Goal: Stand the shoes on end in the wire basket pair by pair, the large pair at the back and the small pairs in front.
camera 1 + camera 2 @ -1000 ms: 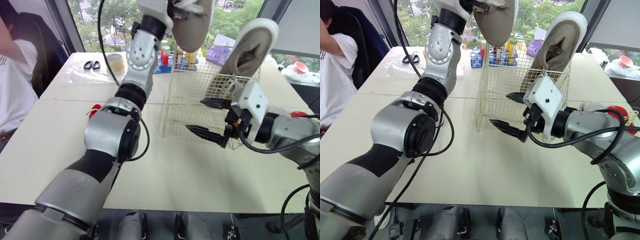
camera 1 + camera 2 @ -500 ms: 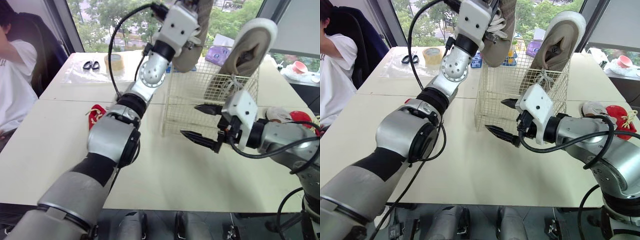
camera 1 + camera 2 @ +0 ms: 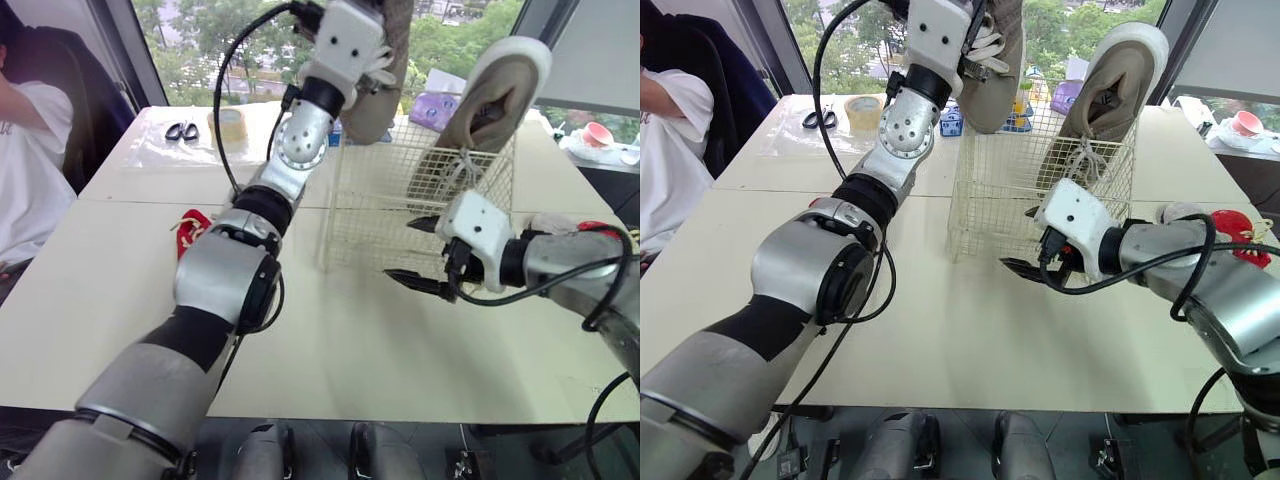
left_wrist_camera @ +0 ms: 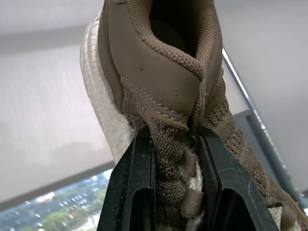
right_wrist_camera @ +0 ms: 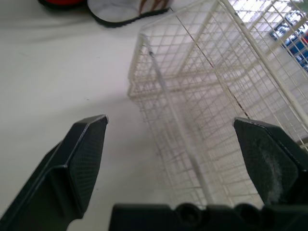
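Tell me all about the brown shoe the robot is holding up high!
It is a tan knit shoe with a thick white sole and pale laces. The left gripper pinches its knit upper just below the collar. It hangs on end in the air over the back of the wire basket.

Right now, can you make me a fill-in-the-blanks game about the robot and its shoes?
1. The left gripper is ____ on the raised shoe, not open.
2. The right gripper is wide ____ and holds nothing.
3. The wire basket has ____ standing shoe in it.
Missing words: shut, open, one.
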